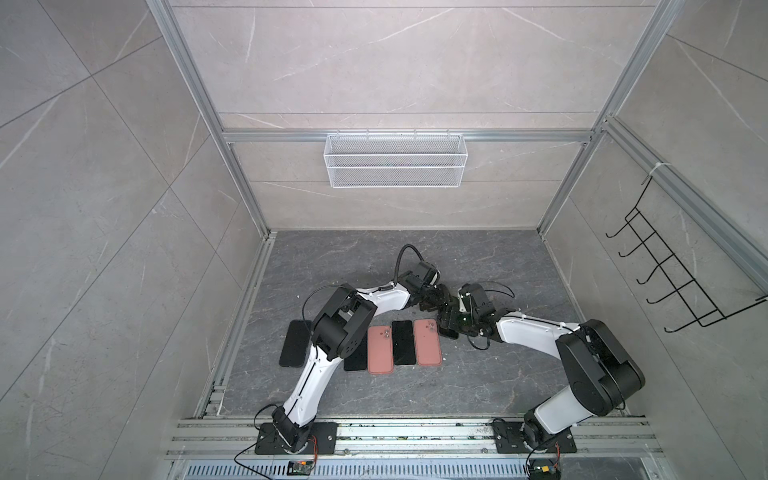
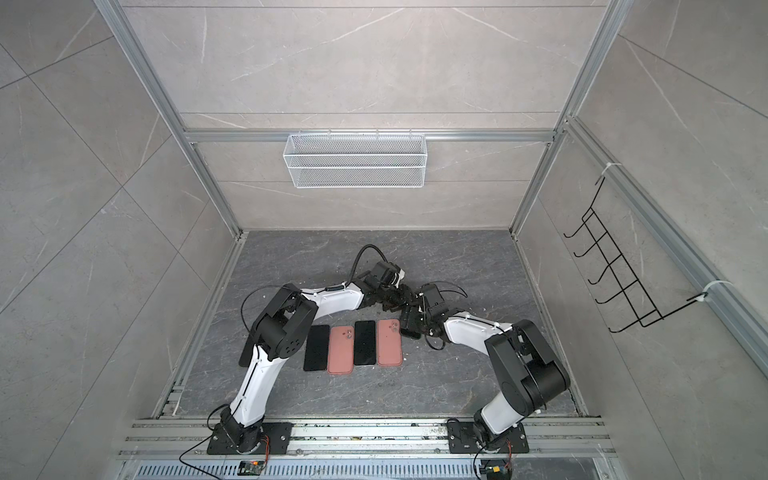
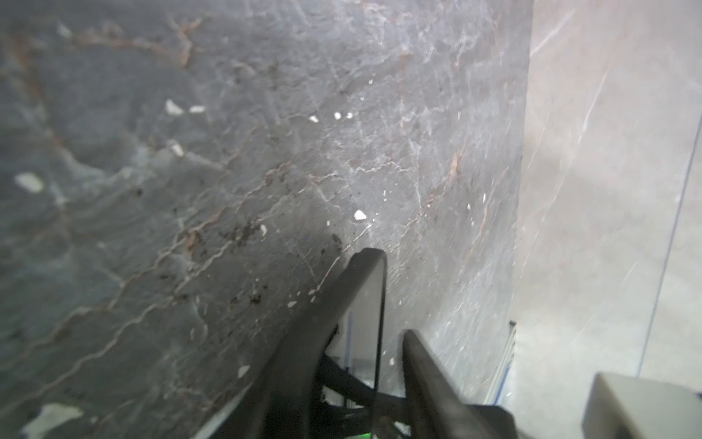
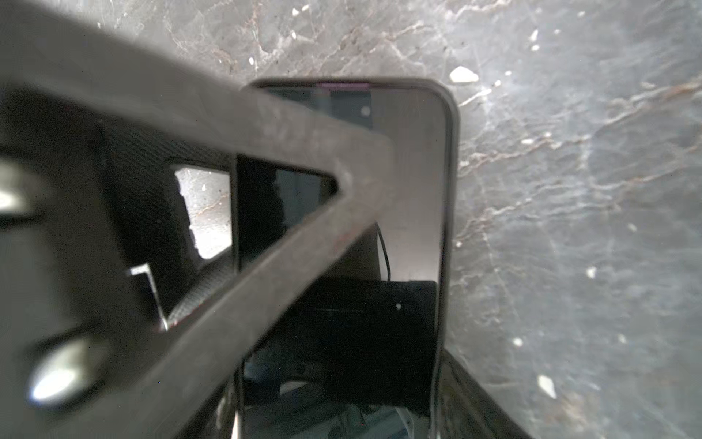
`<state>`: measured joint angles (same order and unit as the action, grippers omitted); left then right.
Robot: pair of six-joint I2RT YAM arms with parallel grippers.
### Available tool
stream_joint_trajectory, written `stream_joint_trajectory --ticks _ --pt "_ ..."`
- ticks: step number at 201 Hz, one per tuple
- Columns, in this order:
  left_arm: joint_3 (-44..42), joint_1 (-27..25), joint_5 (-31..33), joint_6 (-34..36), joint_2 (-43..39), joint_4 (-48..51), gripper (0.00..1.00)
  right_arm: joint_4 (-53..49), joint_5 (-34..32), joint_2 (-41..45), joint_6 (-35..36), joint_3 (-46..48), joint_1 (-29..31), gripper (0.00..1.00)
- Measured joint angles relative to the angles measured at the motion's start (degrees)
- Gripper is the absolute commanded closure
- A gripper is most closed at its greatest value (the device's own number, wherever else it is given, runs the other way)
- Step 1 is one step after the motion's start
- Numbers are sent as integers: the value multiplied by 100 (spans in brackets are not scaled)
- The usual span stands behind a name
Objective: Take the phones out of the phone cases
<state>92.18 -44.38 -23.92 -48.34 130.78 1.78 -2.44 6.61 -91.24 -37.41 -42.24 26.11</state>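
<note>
In the right wrist view a phone in a dark phone case is held screen-up, gripped by its long sides. My right gripper is shut on the case. A finger of my left gripper crosses over the screen. The left wrist view shows the phone edge-on between the jaws of my left gripper. One finger lies along the case's back, and the other finger stands a little off the screen. In both top views the two grippers meet above the table's middle.
A row lies on the dark table: three black phones and two pink cases. A white wire basket hangs on the back wall. A black hook rack hangs on the right.
</note>
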Motion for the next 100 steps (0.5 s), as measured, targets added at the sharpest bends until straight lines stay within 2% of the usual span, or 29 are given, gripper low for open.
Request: stream_joint_trajectory --ticks 33,68,79,100 --pt "-57 44 -39 20 0 -11 83 76 120 35 -31 50 -55 55" --pt "-103 101 -149 20 0 -74 92 125 284 52 -76 79 -114 54" --pt "-122 109 -177 15 0 -111 96 125 297 59 -76 79 -118 48" --pt "-247 140 -273 -22 -17 -315 100 118 321 79 -74 85 -125 29"
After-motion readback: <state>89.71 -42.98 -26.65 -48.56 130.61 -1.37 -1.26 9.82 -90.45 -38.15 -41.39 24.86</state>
